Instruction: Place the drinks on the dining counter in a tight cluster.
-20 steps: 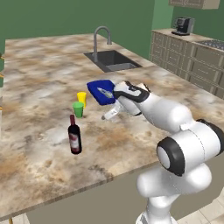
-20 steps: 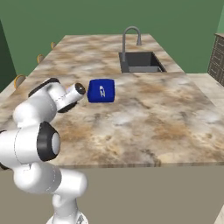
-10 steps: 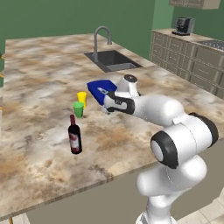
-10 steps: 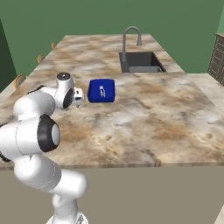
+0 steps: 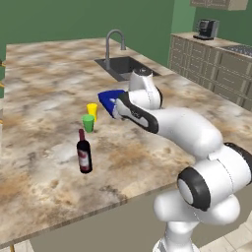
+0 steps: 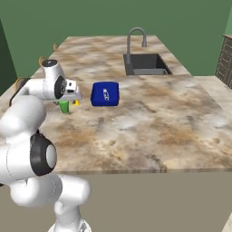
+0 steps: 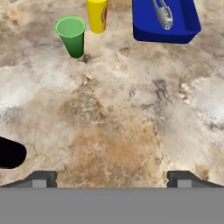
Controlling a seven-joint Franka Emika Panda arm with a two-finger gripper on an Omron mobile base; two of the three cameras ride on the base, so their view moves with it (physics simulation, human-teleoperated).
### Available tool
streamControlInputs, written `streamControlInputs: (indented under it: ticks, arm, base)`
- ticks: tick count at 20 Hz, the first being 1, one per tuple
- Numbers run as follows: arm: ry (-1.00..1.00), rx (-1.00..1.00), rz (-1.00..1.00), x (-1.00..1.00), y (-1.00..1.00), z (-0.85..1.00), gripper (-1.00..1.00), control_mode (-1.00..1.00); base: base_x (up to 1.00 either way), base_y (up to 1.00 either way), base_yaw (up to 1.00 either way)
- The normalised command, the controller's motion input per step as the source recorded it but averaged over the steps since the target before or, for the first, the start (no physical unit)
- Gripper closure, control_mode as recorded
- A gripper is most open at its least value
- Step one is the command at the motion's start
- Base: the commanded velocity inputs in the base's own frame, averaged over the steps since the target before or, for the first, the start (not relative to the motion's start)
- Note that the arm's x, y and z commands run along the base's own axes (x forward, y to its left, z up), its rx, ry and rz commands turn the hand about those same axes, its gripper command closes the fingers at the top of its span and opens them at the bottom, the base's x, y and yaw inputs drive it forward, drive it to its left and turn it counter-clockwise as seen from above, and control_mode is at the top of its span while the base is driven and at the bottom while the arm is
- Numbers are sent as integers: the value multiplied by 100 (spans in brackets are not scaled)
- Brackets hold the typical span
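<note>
- The wine bottle [image 5: 84,155] stands upright on the dining counter [image 5: 44,98], toward its near edge, nearer the camera than the green cup [image 5: 88,123] and well apart from the blue box [image 5: 109,99]; it stands where it stood a second ago.
- In the hand view a black rounded shape at the left edge is probably part of that bottle, but it is cut off.
- The green cup stands just in front of the yellow cup [image 5: 92,110], the two almost touching, both a little left of the blue box; neither has shifted since the earlier pictures.
- In the hand view the green cup [image 7: 71,36] and the yellow cup [image 7: 96,15] stand at the top left, with the blue box [image 7: 165,22] to their right, holding a slim greyish object that may be the water bottle.
- The gripper [image 7: 111,177] has its jaws spread wide with nothing between them, hanging over bare stone in front of the blue box.
- Over the last second the arm has swung higher and farther left, so its hand now sits beside the blue box, closer to the cups than before.
- The sink [image 5: 123,66] lies beyond the blue box, unchanged.
</note>
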Motion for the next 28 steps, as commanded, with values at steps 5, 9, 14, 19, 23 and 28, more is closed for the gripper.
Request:
streamControlInputs:
  ticks: [5, 9, 14, 19, 23, 28]
  arm:
    - [-1, 3, 0, -66, -60, 37, -100, -100]
    - [0, 0, 0, -54, -38, 12, -100, -100]
    - [0, 0, 0, -22, -13, 6, -100, -100]
    - [0, 0, 0, 0, 0, 0, -100, -100]
    - [0, 0, 0, 0, 0, 0, -100, 100]
    - [0, 0, 0, 0, 0, 0, -100, 100]
  base:
    - [0, 0, 0]
    - [0, 0, 0]
    - [0, 0, 0]
    - [0, 0, 0]
    - [-11, -8, 0]
    - [-53, -42, -2]
